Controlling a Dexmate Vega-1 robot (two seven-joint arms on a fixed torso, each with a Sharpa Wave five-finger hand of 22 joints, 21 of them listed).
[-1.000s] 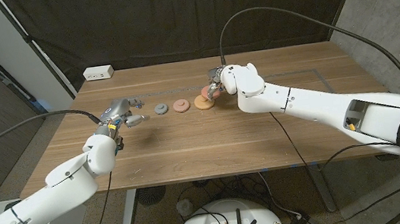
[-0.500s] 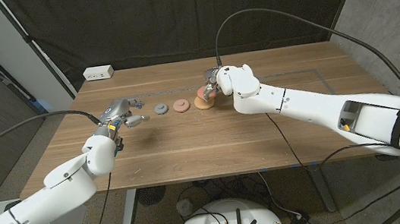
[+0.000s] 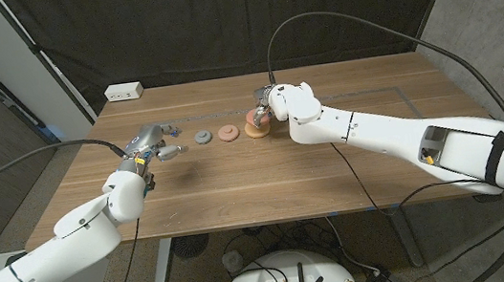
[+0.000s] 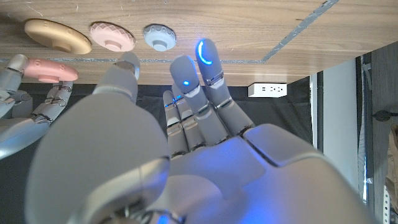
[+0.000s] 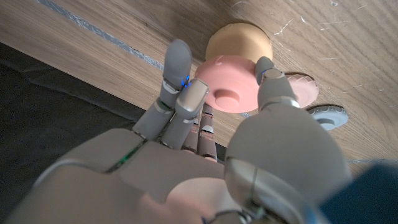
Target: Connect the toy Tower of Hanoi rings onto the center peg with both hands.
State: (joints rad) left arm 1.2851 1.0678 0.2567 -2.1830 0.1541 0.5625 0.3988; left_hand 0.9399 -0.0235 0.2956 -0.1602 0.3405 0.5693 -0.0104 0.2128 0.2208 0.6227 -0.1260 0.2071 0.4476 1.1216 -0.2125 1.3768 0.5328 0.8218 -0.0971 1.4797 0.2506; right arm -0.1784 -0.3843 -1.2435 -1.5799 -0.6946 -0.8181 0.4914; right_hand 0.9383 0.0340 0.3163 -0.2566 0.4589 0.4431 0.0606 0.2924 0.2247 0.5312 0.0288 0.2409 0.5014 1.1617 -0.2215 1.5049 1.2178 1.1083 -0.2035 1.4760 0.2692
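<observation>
- Wooden table (image 3: pixel 266 178) carries a short row of toy discs near its far middle: a grey ring (image 3: pixel 202 137), a pale pink ring (image 3: pixel 227 132) just beside it, and a tan ring (image 3: pixel 253 131) next along.
- Right hand (image 3: pixel 265 108) hangs over the tan ring and pinches a pink ring (image 5: pixel 225 87) between thumb and fingers; the right wrist view shows this ring lifted clear of the tan one, with a round knob at its centre.
- In the left wrist view the same pink ring (image 4: pixel 50 68) sits in the right hand's fingers, off the wood, next to the tan ring (image 4: pixel 59 36), the pale pink one (image 4: pixel 112 36) and the grey one (image 4: pixel 160 37).
- Left hand (image 3: pixel 158 143) is held near the grey ring but apart from it, fingers spread and holding nothing; blue lights glow on its fingertips (image 4: pixel 207 53).
- White power strip (image 3: pixel 124 92) lies at the table's far left corner; any marking on it is too small to read.
- No brand, label or lettering on the rings, the arms or the table can be made out from where the cameras look.
- Black curtain (image 3: pixel 218 20) hangs behind the table.
</observation>
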